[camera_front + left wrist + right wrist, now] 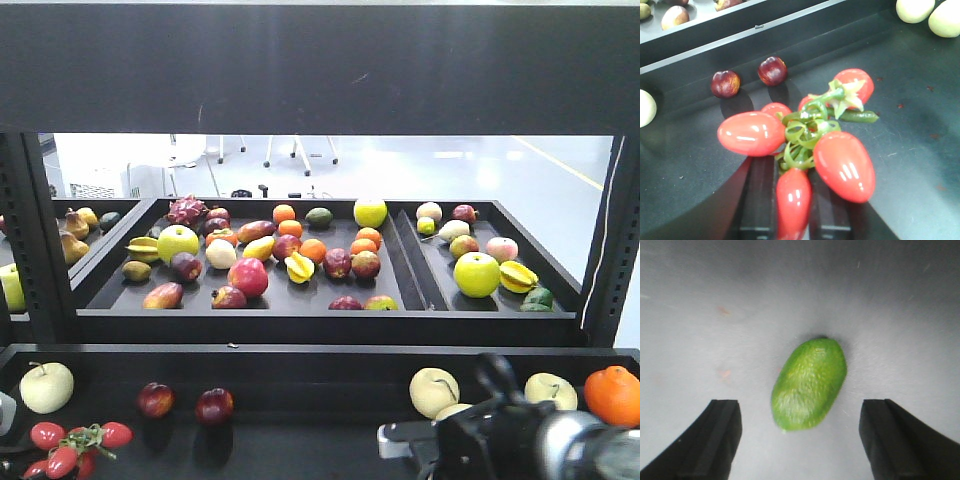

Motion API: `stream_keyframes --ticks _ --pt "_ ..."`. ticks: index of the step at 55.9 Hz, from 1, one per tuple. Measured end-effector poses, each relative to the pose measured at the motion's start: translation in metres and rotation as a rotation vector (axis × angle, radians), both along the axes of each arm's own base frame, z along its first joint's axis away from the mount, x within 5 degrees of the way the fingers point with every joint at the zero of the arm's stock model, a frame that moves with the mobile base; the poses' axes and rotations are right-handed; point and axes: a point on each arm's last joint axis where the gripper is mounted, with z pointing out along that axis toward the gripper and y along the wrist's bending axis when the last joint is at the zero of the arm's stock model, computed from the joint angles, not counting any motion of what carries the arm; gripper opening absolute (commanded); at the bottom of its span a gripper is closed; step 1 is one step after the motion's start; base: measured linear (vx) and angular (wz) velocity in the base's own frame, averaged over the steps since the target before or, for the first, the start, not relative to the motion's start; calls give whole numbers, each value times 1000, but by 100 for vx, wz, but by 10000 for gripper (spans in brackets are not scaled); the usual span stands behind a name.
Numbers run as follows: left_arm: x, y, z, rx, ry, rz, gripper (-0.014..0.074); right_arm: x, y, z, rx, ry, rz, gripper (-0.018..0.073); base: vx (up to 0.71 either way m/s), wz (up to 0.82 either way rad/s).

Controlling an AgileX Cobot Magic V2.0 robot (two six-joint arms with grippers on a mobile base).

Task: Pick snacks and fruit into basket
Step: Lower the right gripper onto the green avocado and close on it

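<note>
Green oval fruit (810, 382) sits centred between the right end effector (800, 405) fingers, which are spread wide and clear of it. Its long axis runs 1 to 7 o'clock on the grey surface (700, 315). I'd yaw slightly to square the pads on its flanks, drop straight, close slow; smooth skin may squirt out. Left end effector (792, 200) looks clenched on the tomato cluster (805, 135), with dark plums (772, 71) at its 11 o'clock. Basket not in view.
</note>
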Motion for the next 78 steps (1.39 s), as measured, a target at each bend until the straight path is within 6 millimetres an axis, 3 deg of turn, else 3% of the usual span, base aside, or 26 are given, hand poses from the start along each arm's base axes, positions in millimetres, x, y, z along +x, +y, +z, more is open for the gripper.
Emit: stream_keyframes --ticks 21,38,44,63,68,73,78 --pt "0 0 0 2 -1 -1 -8 15 7 -51 -38 114 -58 556 0 0" --pt "0 0 0 2 -2 -1 -8 20 8 -78 -66 168 -66 550 0 0" --pt "0 0 0 3 -3 0 -8 24 10 -85 -70 178 -67 498 0 0" --pt "0 0 1 4 -7 2 -8 34 13 -70 -87 176 -56 99 0 0" --pt "0 0 1 3 -11 2 -8 36 12 -59 -101 150 -44 -15 0 0" --pt "-1 1 2 3 -14 2 -8 38 11 -38 -105 99 -34 -14 0 0" --pt "-1 1 2 3 -14 2 -8 39 9 -3 -98 9 -13 -13 0 0"
